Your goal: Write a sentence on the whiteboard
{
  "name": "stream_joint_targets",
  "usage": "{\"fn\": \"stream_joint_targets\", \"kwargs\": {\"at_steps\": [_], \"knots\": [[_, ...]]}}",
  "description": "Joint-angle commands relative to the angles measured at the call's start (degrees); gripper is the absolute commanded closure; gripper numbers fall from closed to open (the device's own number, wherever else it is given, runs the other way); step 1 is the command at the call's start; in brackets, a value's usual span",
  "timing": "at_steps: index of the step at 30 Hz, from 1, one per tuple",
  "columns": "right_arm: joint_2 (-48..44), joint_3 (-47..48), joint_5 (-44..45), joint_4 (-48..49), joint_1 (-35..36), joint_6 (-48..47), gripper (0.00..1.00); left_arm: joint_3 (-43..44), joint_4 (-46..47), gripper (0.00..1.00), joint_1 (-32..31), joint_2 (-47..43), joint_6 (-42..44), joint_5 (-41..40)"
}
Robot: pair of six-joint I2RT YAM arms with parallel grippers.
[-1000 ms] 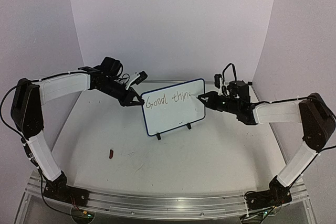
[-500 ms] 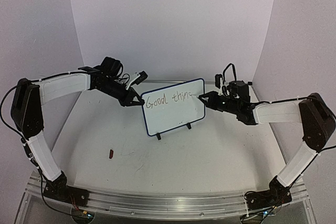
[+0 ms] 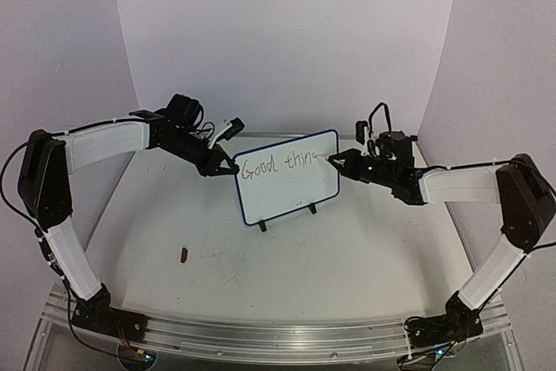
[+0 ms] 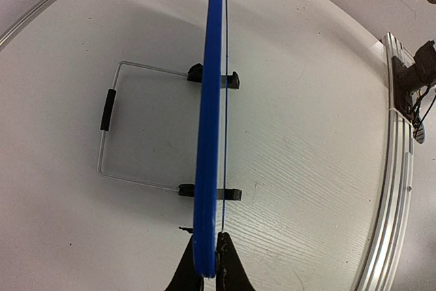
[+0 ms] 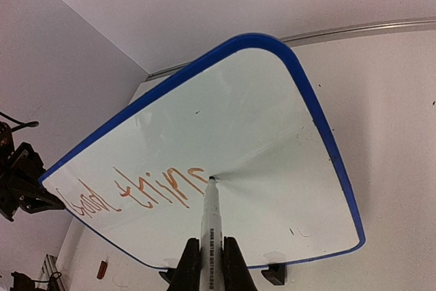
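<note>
**Ana:** Pale lilac walls curve around a white tabletop (image 3: 347,258). Where does the whiteboard (image 3: 287,188) sit?

**Ben:** Toward the back, between the two arms. It stands on its two black feet (image 3: 262,226), with its blue rim all around. The left wrist view shows it edge-on, with a thin wire stand (image 4: 109,110) stretching out behind it.

**Ana:** And the left pincer (image 3: 224,167)?

**Ben:** Clamped tight on the board's left edge. Its fingers (image 4: 228,270) squeeze the rim from both sides, at the lower end of the board in that view.

**Ana:** What about the right pincer (image 3: 340,162)?

**Ben:** Closed around a white marker (image 5: 210,226). The marker's dark tip touches the board's face on the right side of the top line.

**Ana:** How far does the sentence (image 3: 278,165) go?

**Ben:** One line of thin reddish-brown letters runs along the upper part of the board. I can read "Good thin"; the stroke right at the tip is too small to make out. Below that line the board is white.

**Ana:** Anything else down there?

**Ben:** A small dark red object (image 3: 183,255) lies on the tabletop, well apart from the board, on the left arm's side. I can't tell what it is.
</note>
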Motion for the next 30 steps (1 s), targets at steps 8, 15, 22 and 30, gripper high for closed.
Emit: {"fn": "stream_joint_targets", "kwargs": {"at_steps": [8, 15, 22, 30], "knots": [[-2.4, 2.1, -0.1, 1.6, -0.2, -0.7, 1.0, -0.4, -4.6, 1.0, -0.6, 2.9, 3.2, -7.0], [-1.2, 0.9, 0.8, 1.0, -0.2, -0.7, 1.0, -0.4, -4.7, 1.0, -0.7, 2.8, 3.3, -7.0], [0.0, -0.9, 1.2, 0.9, -0.2, -0.4, 1.0, -0.4, -4.7, 1.0, -0.7, 3.0, 3.4, -7.1], [1.5, -2.8, 1.4, 0.9, -0.2, -0.4, 1.0, -0.4, -4.7, 1.0, -0.7, 3.0, 3.3, -7.1]]}}
